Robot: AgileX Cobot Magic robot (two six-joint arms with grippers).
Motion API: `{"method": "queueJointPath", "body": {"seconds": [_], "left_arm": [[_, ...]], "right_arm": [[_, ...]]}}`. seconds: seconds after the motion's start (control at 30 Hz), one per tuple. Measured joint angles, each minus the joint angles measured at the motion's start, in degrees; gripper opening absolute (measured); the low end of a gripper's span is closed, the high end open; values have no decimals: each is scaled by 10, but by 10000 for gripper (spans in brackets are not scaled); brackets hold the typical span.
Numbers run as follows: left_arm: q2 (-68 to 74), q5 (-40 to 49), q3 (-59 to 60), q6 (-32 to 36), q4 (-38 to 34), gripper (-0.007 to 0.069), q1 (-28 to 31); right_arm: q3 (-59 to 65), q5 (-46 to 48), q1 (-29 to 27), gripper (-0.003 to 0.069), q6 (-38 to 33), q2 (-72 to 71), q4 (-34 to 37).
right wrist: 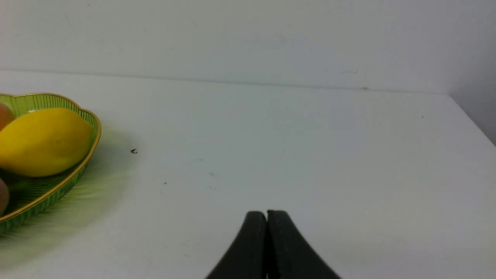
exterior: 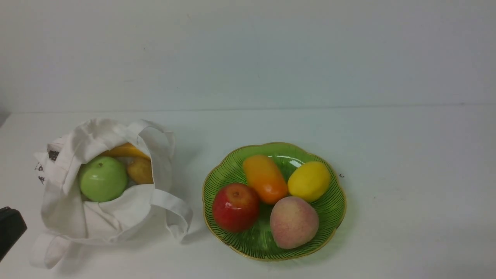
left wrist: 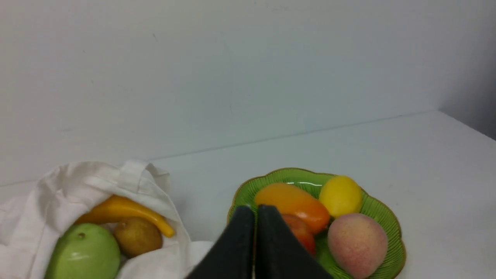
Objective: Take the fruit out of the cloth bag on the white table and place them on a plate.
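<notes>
The cloth bag [exterior: 108, 201] sits slumped on the left side of the white table [exterior: 407, 193], its mouth open and one strap looping out toward the plate [exterior: 333, 209]. Three fruits lie inside the bag. A green apple [exterior: 102, 178] is nearest the opening. A small brownish fruit [exterior: 140, 170] is just beside it, and a curved yellow-orange fruit [exterior: 126, 150] is tucked behind both against the cloth.

The green plate stands near the bag, to its right, and holds four fruits packed close together. These are a red apple [exterior: 235, 207], an orange mango-shaped fruit [exterior: 265, 179], a yellow lemon [exterior: 309, 181] and a pinkish peach [exterior: 293, 221]. A tiny dark speck [exterior: 341, 175] marks the table just beyond the plate's right rim.

In the left wrist view, the left gripper [left wrist: 255, 207] has its two black fingers pressed together with nothing between them. It hangs above the table, between the bag and the plate as that camera frames them. In the right wrist view, the right gripper [right wrist: 266, 212] is likewise closed and empty. It is over bare tabletop, well apart from the plate (only the lemon side of it shows there).

A black shape [exterior: 9, 232] at the left edge of the front view may be part of the left arm, though too little shows to be sure.
</notes>
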Motion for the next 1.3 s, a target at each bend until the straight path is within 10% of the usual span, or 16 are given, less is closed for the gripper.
{"method": "queueJointPath", "body": {"seconds": [0.5,1.3], "left_arm": [[-120,-83,243,3,41,-8,184],[-120,-82,301,4,40,-8,195]], "right_arm": [[0,0,0,-14,0,0,0],[0,0,0,-14,0,0,0]]}}
